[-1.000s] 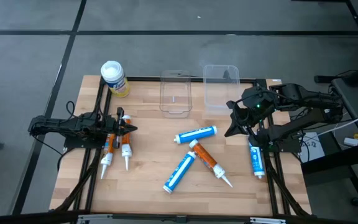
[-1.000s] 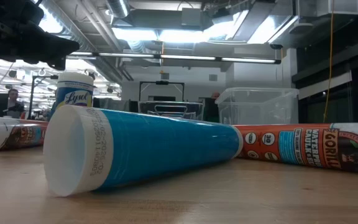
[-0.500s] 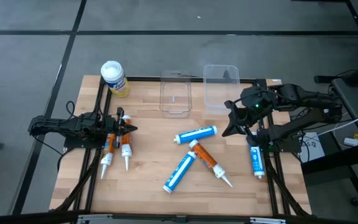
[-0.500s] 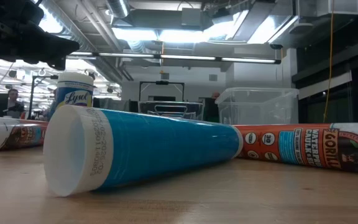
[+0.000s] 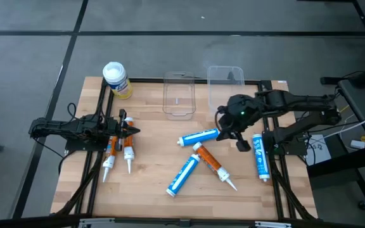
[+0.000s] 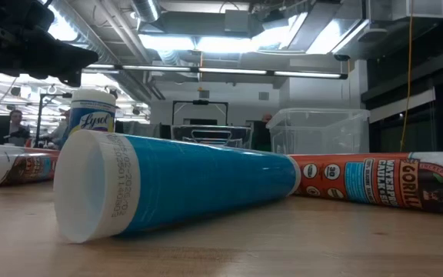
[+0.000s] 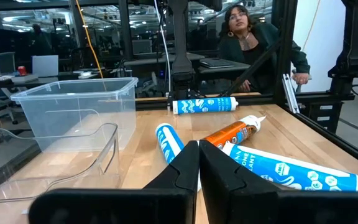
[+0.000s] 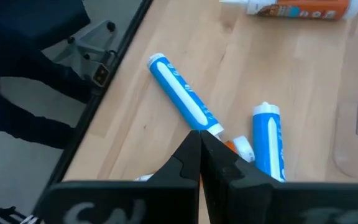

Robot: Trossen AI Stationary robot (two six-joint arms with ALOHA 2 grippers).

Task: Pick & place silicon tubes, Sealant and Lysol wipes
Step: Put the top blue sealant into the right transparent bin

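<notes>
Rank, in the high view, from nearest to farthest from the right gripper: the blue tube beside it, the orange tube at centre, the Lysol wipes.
From the right gripper:
1. Blue tube, just left of it.
2. Orange tube, table centre, nearer the front.
3. Lysol wipes, far left back corner.

A pale wooden worktop (image 5: 157, 171) stands on a grey floor (image 5: 170, 50) crossed by dark seams. Beyond it, bright strip lights (image 6: 206, 38) and silver ducts (image 6: 114, 31) run along the ceiling. A person (image 7: 253, 37) sits behind the far edge among dark desks.

Wooden table (image 5: 151, 183) with tubes (image 5: 199, 137), Lysol wipes (image 5: 116, 79), clear bins (image 5: 180, 95).
</notes>
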